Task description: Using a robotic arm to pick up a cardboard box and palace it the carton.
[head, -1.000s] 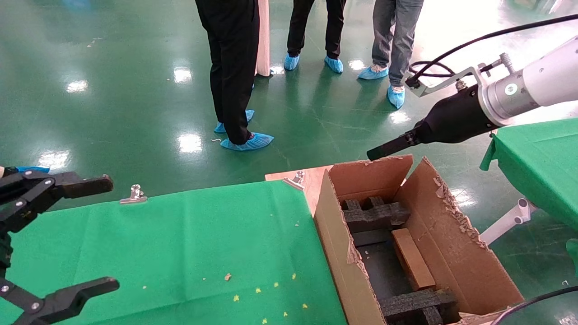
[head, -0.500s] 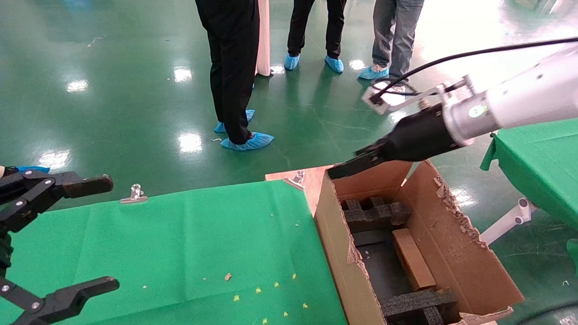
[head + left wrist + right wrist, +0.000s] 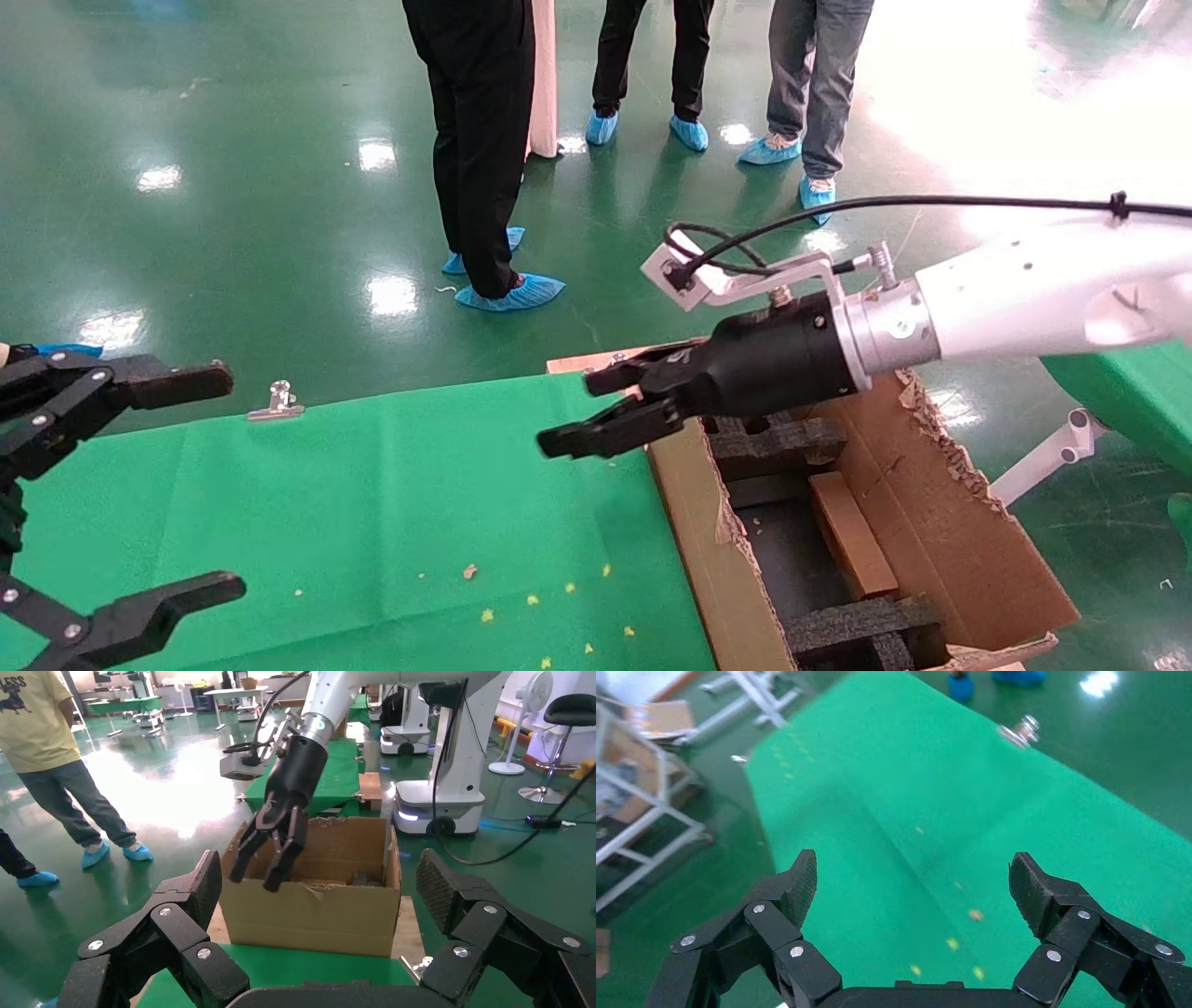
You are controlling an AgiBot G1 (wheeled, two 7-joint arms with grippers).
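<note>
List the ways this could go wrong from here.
1. The right end effector hangs open just past the carton wall, with its wrist low over the ragged flaps; a low pass might snag them or shove the carton.
2. The cardboard box lies tilted between black foam blocks, so it may be poorly seated.
3. The wrist's cable arcs loose and might catch.
The left end effector is parked, open.

The large brown corrugated carton runs off the head view's bottom edge, and the white arm's black wrist hides its far wall. The small flat brown cardboard box is partly behind black foam blocks. The three standing people are cut off above the legs. The all-black left gripper is cropped at the left edge.
</note>
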